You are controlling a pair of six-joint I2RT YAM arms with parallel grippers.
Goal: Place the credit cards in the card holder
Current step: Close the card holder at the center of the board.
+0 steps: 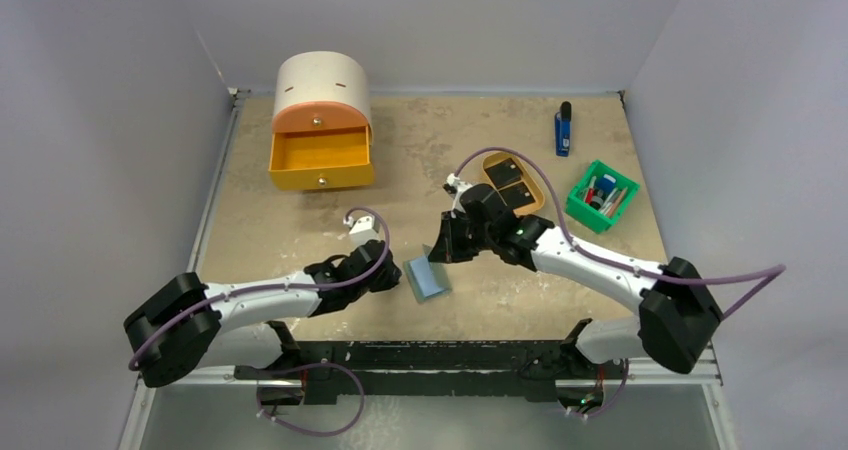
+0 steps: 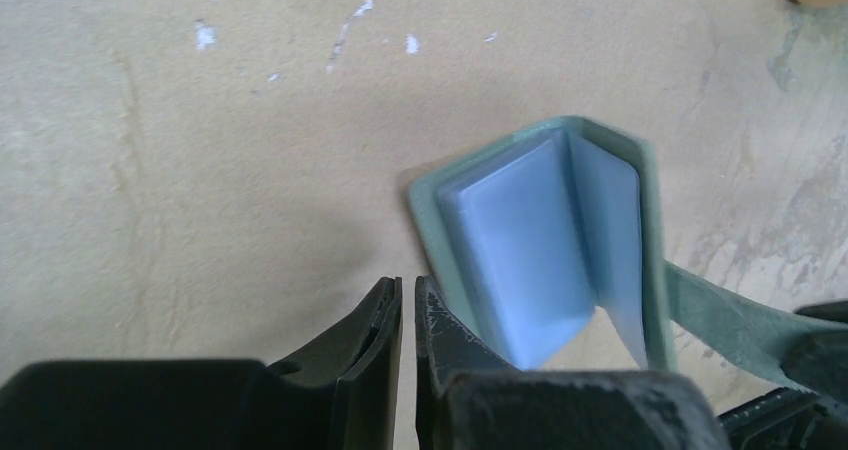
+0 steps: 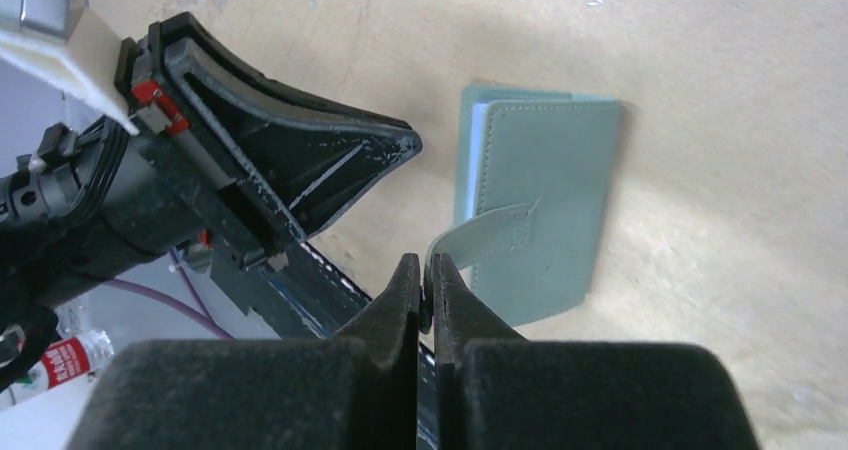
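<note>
The grey-green card holder stands partly open on the table between my two grippers, its pale blue inner pockets facing the left wrist camera. Its snap tab runs into my right gripper, which is shut on it. My left gripper sits just left of the holder's edge, jaws nearly together with nothing between them. From above, the left gripper and right gripper flank the holder. Two black credit cards lie in a tan oval tray behind the right arm.
An orange drawer box with its lower drawer pulled open stands at the back left. A blue-and-black stick lies at the back right. A green bin holding small items sits right of the tray.
</note>
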